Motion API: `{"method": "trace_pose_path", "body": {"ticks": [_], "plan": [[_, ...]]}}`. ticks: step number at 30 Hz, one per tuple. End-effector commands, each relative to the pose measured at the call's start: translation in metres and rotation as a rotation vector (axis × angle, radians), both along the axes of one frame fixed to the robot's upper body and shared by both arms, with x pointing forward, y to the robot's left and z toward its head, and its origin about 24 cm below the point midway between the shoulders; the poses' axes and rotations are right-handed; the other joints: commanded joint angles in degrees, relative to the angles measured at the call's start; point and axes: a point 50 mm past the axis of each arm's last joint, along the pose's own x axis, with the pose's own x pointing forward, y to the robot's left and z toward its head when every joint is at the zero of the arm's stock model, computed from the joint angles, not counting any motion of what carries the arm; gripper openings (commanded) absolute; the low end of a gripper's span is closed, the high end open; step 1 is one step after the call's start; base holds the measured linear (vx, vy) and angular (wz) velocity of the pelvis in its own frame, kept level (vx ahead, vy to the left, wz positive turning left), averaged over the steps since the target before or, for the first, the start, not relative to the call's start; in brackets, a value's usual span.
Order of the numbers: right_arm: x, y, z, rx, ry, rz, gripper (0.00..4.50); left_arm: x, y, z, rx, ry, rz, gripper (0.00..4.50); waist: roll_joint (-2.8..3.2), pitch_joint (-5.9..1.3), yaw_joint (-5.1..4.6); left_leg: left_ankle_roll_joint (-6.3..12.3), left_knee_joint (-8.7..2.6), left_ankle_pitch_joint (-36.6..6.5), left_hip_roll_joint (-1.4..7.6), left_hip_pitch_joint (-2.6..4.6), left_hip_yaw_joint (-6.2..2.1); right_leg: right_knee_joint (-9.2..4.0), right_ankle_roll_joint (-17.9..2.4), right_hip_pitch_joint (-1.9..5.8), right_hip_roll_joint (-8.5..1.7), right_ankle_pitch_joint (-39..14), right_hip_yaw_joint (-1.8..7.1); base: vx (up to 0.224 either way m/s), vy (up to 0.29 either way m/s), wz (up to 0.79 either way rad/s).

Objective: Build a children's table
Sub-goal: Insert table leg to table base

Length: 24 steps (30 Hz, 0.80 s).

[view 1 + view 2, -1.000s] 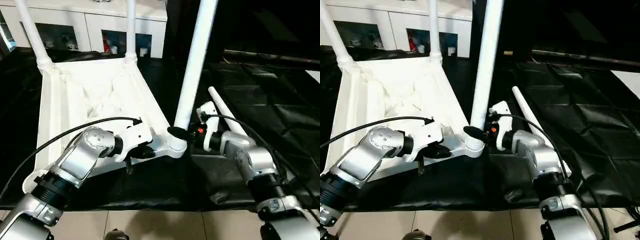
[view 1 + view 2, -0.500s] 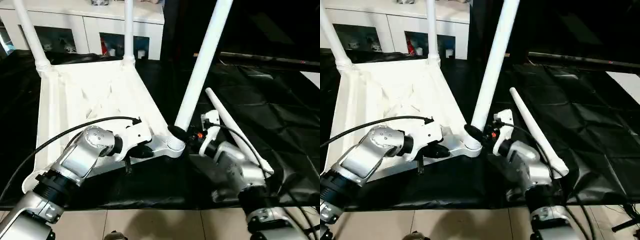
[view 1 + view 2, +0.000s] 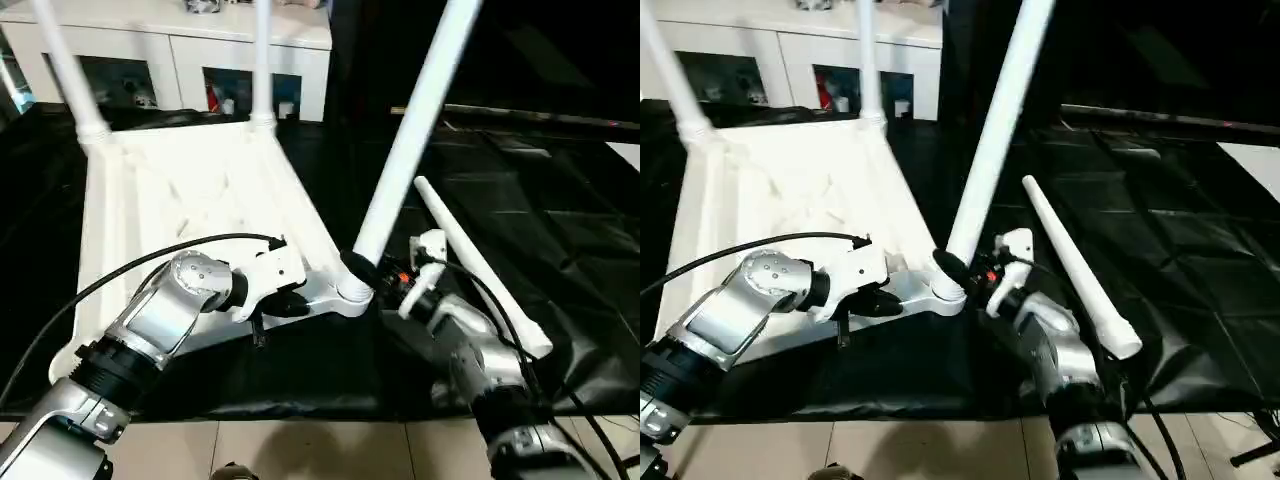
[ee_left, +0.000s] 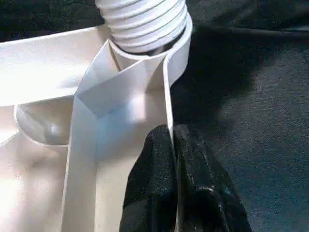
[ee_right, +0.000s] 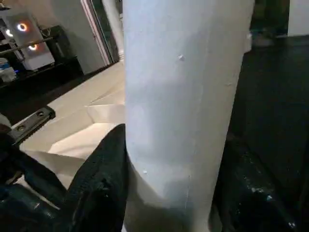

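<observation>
Black fingers of the right gripper (image 5: 169, 193) sit on either side of a white tube leg (image 3: 410, 150), clamped on its lower end just above the near right corner socket (image 3: 352, 292) of the tabletop (image 3: 190, 200). That leg stands in the socket but leans up and to the right, not upright. In the right wrist view the tube fills the gap between the two fingers (image 5: 96, 188), both touching it.

Left gripper (image 4: 173, 145) is pinched shut on the tabletop's thin near edge wall, just beside the same socket (one finger inside the rim, one outside). Threaded ribbing of the leg's base (image 4: 142, 21) shows above the socket collar in the left wrist view.

Tabletop lies underside up, ribs showing, on the black-draped work table (image 3: 560, 220). Two more legs stand in the far corner sockets: far left leg (image 3: 65, 70) and far middle leg (image 3: 262, 60), both roughly upright. Fourth leg (image 3: 480, 265) lies loose on the black cloth to the right of the tabletop, near the right forearm, not touching the tabletop.

White cabinet (image 3: 180, 50) behind the work table.
</observation>
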Motion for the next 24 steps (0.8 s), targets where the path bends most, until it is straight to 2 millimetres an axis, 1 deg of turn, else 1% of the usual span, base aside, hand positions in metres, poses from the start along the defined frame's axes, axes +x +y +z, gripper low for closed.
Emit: {"method": "trace_pose_path", "body": {"ticks": [1,3,6,7,8,9,11,13,14,15,16,17,18,20,22,24], "plan": [[-0.014,-0.035,-0.029,-0.114,0.126,-0.089,1.93,0.002,0.004,0.002,0.046,-0.006,-0.021,0.00,1.61,-2.88,-0.55,-3.31,-4.98,-25.1,2.08,1.51,-1.08,-5.87,-10.0,0.48,-4.05,-19.3,2.96,0.000,0.000,0.00],[-0.014,-0.041,-0.026,-0.119,0.106,-0.099,1.92,0.003,0.005,0.002,0.049,-0.010,-0.020,0.00,1.77,-2.93,-0.56,-3.25,-5.04,-24.4,2.14,1.46,-1.08,-5.83,-10.2,0.63,-4.10,-18.6,2.96,0.000,0.000,0.00],[-0.010,-0.042,-0.019,-0.111,0.086,-0.099,1.92,0.003,0.005,0.002,0.051,-0.014,-0.020,0.00,1.63,-2.93,-0.58,-2.98,-5.05,-23.4,2.07,1.32,-1.00,-5.76,-10.3,0.84,-4.12,-18.4,2.94,0.000,0.000,0.00],[-0.008,-0.041,-0.016,-0.108,0.074,-0.092,1.92,0.003,0.005,0.002,0.049,-0.014,-0.021,0.00,1.62,-2.88,-0.57,-2.80,-5.05,-23.0,2.04,1.26,-0.97,-5.85,-10.2,0.89,-4.13,-18.7,2.97,0.000,0.000,0.00],[-0.006,-0.039,-0.011,-0.105,0.058,-0.080,1.92,0.004,0.004,0.002,0.048,-0.013,-0.022,0.00,1.77,-2.85,-0.60,-2.81,-5.04,-23.0,2.06,1.31,-0.97,-5.88,-10.1,0.82,-4.13,-19.0,3.00,0.000,0.000,0.00],[-0.001,-0.035,-0.002,-0.099,0.031,-0.059,1.92,0.004,0.004,0.002,0.043,-0.012,-0.024,0.00,1.52,-2.80,-0.63,-2.71,-5.04,-23.1,2.07,1.36,-0.93,-6.03,-10.0,0.79,-4.14,-19.8,3.01,0.000,0.000,0.00],[0.002,-0.031,0.007,-0.091,0.003,-0.032,1.92,0.004,0.004,0.002,0.040,-0.010,-0.026,0.00,1.62,-2.81,-0.59,-2.68,-5.07,-22.4,2.10,1.25,-0.98,-5.96,-9.9,0.88,-4.18,-20.1,2.98,0.000,0.000,0.00],[0.005,-0.027,0.017,-0.086,-0.034,0.009,1.92,0.003,0.004,0.002,0.039,-0.012,-0.024,0.00,1.40,-2.80,-0.54,-2.54,-5.03,-21.9,2.12,1.21,-0.89,-6.00,-9.8,0.85,-4.20,-19.9,3.01,0.000,0.000,0.00],[0.006,-0.026,0.021,-0.088,-0.048,0.026,1.92,0.003,0.004,0.002,0.038,-0.013,-0.024,0.00,1.45,-2.79,-0.52,-2.48,-5.05,-21.5,2.12,1.17,-0.91,-5.93,-9.7,0.89,-4.19,-19.7,3.00,0.000,0.000,0.00],[0.006,-0.025,0.024,-0.095,-0.059,0.043,1.91,0.003,0.004,0.002,0.039,-0.016,-0.023,0.00,1.17,-2.88,-0.53,-2.35,-5.03,-20.6,2.16,1.07,-0.84,-5.88,-9.7,0.94,-4.17,-18.8,2.98,0.000,0.000,0.00],[0.005,-0.025,0.025,-0.099,-0.063,0.052,1.91,0.003,0.004,0.002,0.039,-0.017,-0.022,0.00,1.38,-2.99,-0.39,-2.16,-4.96,-19.5,2.17,1.05,-0.79,-5.67,-10.0,0.97,-4.13,-17.2,3.01,0.000,0.000,0.00],[0.005,-0.026,0.026,-0.100,-0.065,0.061,1.91,0.003,0.004,0.002,0.039,-0.018,-0.021,0.00,1.29,-3.04,-0.35,-1.98,-4.91,-18.7,2.18,1.02,-0.71,-5.59,-10.1,1.00,-4.08,-16.0,3.02,0.000,0.000,0.00],[0.004,-0.026,0.027,-0.104,-0.067,0.073,1.91,0.003,0.004,0.002,0.039,-0.017,-0.021,0.00,1.35,-3.17,-0.22,-1.68,-4.81,-17.0,2.19,0.89,-0.63,-5.27,-10.5,1.11,-4.02,-13.3,2.99,0.000,0.000,0.00],[0.003,-0.026,0.028,-0.106,-0.071,0.082,1.91,0.003,0.004,0.002,0.039,-0.019,-0.021,0.00,1.28,-3.11,-0.22,-1.38,-4.75,-15.6,2.09,0.73,-0.48,-5.06,-10.9,1.16,-3.85,-11.1,2.95,0.000,0.000,0.00],[0.006,-0.029,0.037,-0.071,-0.084,0.062,1.91,0.002,0.004,0.002,0.032,-0.021,-0.024,0.00,1.25,-3.20,-0.14,-1.28,-4.65,-15.1,2.02,0.66,-0.45,-4.99,-10.9,1.32,-3.95,-10.8,2.93,0.000,0.000,0.00],[0.012,-0.030,0.049,-0.009,-0.101,0.028,1.91,0.001,0.003,0.003,0.024,-0.021,-0.035,0.00,1.16,-3.11,-0.27,-1.29,-4.70,-15.3,2.03,0.74,-0.42,-5.10,-10.7,1.26,-3.94,-11.8,2.93,0.000,0.000,0.00]]}}
